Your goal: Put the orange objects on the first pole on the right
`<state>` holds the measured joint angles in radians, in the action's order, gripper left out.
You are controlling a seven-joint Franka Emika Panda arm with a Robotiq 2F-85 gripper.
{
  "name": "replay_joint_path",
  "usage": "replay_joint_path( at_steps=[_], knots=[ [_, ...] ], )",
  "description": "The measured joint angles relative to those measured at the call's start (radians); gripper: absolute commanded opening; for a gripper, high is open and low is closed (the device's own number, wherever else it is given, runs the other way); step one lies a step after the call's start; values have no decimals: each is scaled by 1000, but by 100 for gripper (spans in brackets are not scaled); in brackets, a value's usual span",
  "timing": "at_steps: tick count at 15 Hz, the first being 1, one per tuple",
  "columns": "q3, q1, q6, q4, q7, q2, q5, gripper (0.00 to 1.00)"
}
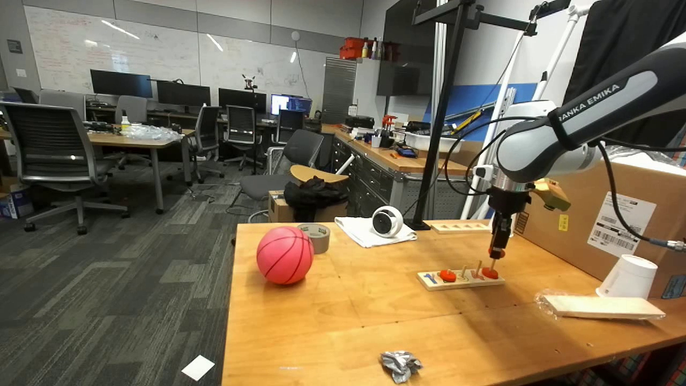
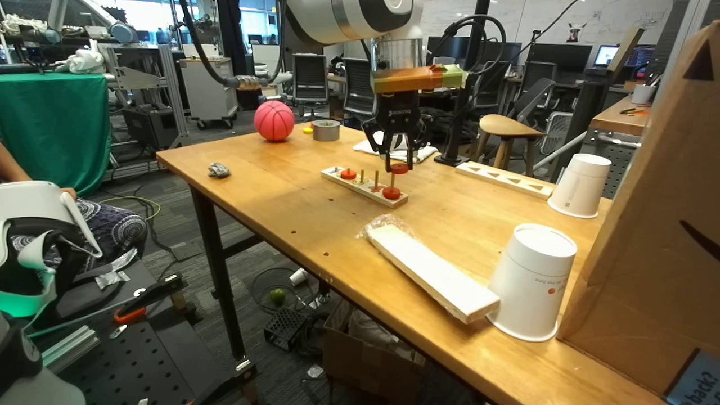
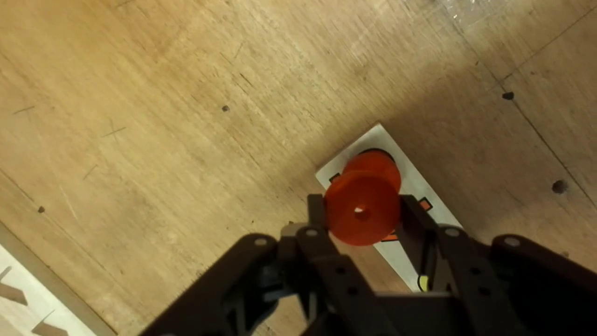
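Observation:
My gripper [image 3: 359,210] is shut on an orange disc [image 3: 359,189], with a finger at each side. In an exterior view the gripper [image 2: 399,167] holds the disc [image 2: 399,169] at the top of the end pole [image 2: 392,181] of a pegboard [image 2: 365,194]. I cannot tell whether the pole enters its hole. Another orange disc [image 2: 391,193] lies at that pole's base. A further orange disc [image 1: 447,275] sits toward the board's opposite end. Shorter bare poles [image 1: 478,268] stand between them. In the wrist view the held disc partly covers the lower disc [image 3: 378,161].
A pinkish-red ball [image 1: 285,255] and tape roll [image 1: 316,238] stand at one table end. Near the board lie a wrapped plank [image 2: 430,273] and a slotted wooden strip [image 2: 503,181]. Paper cups [image 2: 533,281] stand by a large cardboard box [image 1: 595,214]. Crumpled foil [image 1: 400,366] lies near an edge.

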<state>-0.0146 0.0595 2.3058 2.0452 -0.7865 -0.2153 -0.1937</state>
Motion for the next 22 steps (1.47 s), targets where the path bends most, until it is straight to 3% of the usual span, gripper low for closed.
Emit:
replay_joint_path(
  at_steps=[22],
  knots=[
    [-13,0,-41,5,11,9,68,17]
  ],
)
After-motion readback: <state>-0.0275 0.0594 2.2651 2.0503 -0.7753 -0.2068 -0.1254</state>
